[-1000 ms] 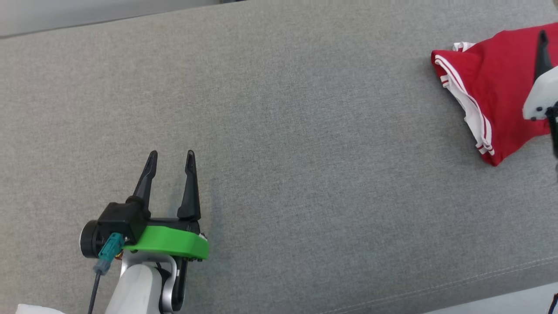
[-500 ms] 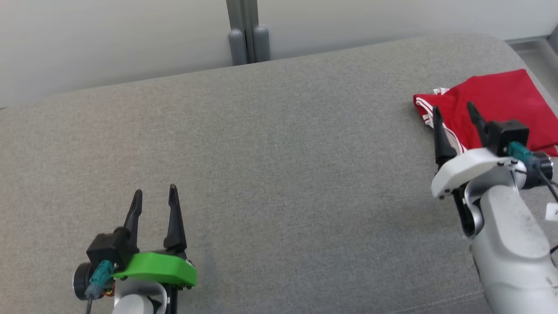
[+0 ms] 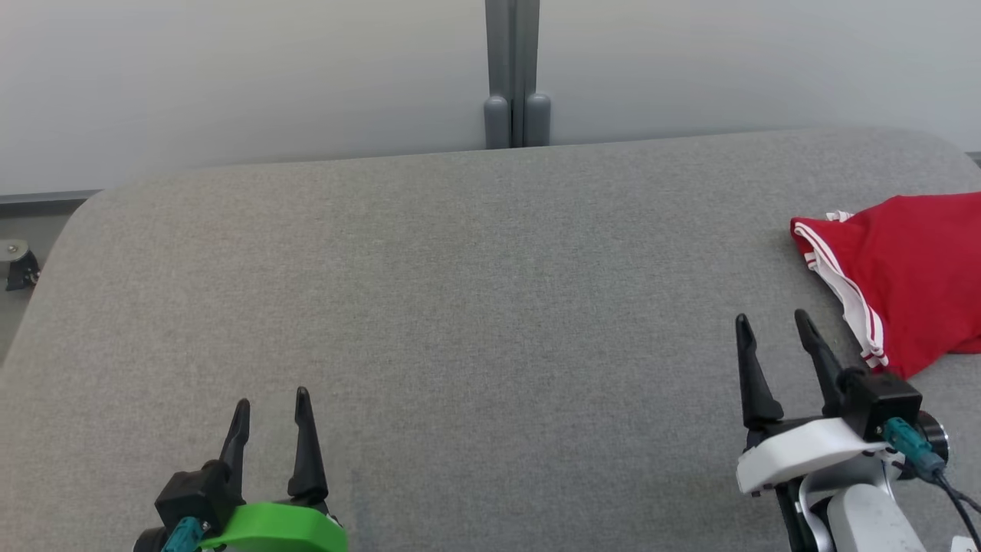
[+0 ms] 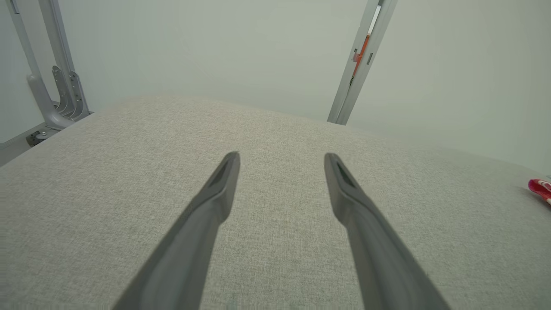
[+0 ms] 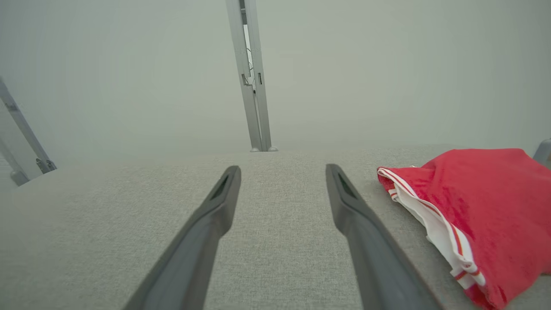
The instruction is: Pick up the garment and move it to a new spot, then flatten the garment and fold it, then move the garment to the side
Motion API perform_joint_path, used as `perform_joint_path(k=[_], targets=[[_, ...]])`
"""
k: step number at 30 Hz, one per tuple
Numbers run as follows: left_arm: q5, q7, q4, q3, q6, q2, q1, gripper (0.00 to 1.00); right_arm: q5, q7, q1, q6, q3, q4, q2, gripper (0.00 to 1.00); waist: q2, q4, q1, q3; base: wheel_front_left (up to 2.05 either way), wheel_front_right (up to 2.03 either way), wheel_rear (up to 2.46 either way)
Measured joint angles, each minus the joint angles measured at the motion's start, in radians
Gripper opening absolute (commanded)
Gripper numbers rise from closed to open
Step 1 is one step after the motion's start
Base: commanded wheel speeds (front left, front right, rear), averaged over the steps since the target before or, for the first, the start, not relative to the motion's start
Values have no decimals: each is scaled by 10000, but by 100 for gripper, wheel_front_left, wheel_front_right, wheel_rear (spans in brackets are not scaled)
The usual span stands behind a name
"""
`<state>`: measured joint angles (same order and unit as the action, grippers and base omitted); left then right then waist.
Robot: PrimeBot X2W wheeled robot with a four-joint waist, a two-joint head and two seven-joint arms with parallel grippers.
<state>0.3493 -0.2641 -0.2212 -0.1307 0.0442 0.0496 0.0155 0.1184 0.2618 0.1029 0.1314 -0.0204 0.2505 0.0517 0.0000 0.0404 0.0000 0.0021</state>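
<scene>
The garment (image 3: 912, 268) is red with white striped trim, folded into a compact bundle at the right edge of the grey cushioned surface (image 3: 460, 307). My right gripper (image 3: 772, 320) stands open and empty just left of and nearer than the bundle, apart from it. In the right wrist view the garment (image 5: 478, 215) lies to the right of my open right gripper (image 5: 282, 170). At the lower left my left gripper (image 3: 272, 399) is open with nothing between its fingers. The left wrist view has my left gripper (image 4: 282, 157) over bare cushion, and a sliver of the garment (image 4: 540, 188) at far right.
A pale wall with a grey vertical post (image 3: 512, 77) runs behind the cushion's far edge. The cushion's rounded left corner (image 3: 84, 215) drops to a floor with a metal fitting (image 3: 17, 264). A grey frame leg (image 4: 51, 99) stands left in the left wrist view.
The head camera has tilted up, bringing the wall and post into view. My right gripper has drawn back off the garment toward me, open and empty. The left gripper has also moved.
</scene>
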Motion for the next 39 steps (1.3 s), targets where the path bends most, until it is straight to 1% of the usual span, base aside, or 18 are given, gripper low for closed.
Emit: perform_joint_path(k=[4, 10, 25, 26, 31, 39], targets=[[4, 0, 10, -75, 6, 0, 84, 100, 562, 0, -388, 0, 405, -113, -23, 100, 0, 100, 0, -124, 0, 0, 0], [8, 0, -102, -209, 12, 0, 100, 100, 815, 0, -550, 0, 744, -15, -23, 100, 0, 120, 0, -202, 0, 0, 0], [-13, 0, -201, -290, 13, 0, 95, 100, 719, 0, -548, 0, 844, 107, -23, 100, 0, 137, 0, -199, 0, 0, 0], [-8, 0, -222, -297, 13, -2, 100, 0, 719, 0, -557, 0, 842, 132, -27, 0, 0, 136, 0, -196, 0, 0, 0], [54, 10, -648, -326, 12, -12, 203, 0, 752, -56, -825, 0, 855, 550, -77, 0, 0, 134, 0, -195, 0, 0, 0], [1377, 422, -686, -79, -148, -13, 216, 0, 2211, -431, -842, 0, 688, 562, -79, 0, 0, 99, 0, -182, 0, 0, 0]])
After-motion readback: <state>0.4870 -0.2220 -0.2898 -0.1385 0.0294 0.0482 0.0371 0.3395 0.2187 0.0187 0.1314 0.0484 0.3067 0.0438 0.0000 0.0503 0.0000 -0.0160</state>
